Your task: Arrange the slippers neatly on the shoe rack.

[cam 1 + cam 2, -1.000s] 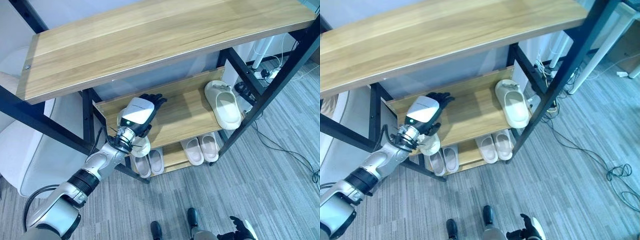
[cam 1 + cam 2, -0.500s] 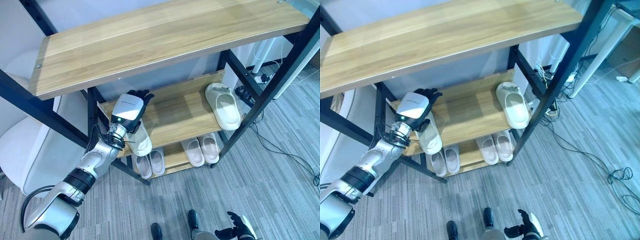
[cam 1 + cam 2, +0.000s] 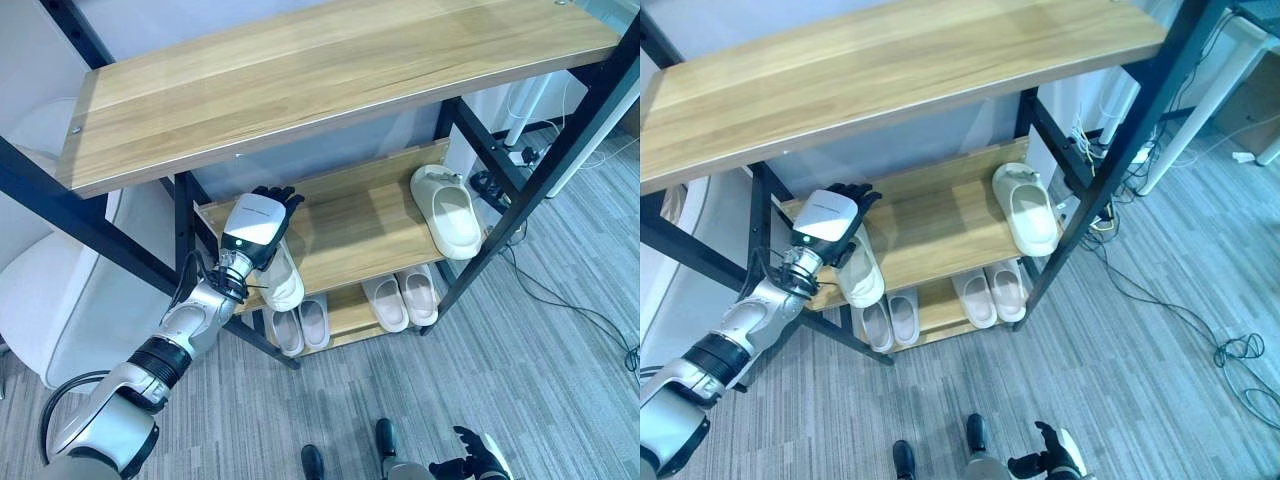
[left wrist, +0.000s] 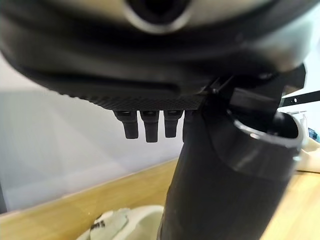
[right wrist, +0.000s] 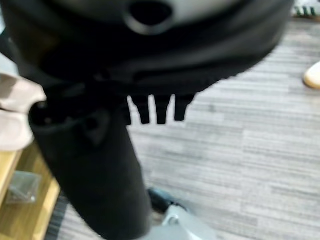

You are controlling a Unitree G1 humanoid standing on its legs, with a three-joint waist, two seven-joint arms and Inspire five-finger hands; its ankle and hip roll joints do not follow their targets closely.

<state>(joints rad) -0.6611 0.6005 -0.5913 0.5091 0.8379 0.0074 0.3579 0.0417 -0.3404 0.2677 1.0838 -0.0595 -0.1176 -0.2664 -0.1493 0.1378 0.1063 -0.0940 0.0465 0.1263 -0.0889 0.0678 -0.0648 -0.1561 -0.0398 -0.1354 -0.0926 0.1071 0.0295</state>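
Left hand [image 3: 254, 221] over the slipper [image 3: 281, 281] at the left end of the rack's [image 3: 380, 225] middle shelf, fingers straight and not clamped, probably to square it up; its mate [image 3: 446, 212] sits far right; right hand [image 3: 478, 461] hangs idle, fingers apart.

The rack [image 3: 300, 90] had light wood shelves on a black frame. The slippers were cream: one [image 3: 281, 280] by the dark left hand [image 3: 262, 215], one [image 3: 447, 212] opposite. The pairs [image 3: 355, 308] below looked pale pinkish. The floor [image 3: 540, 380] was grey-striped.
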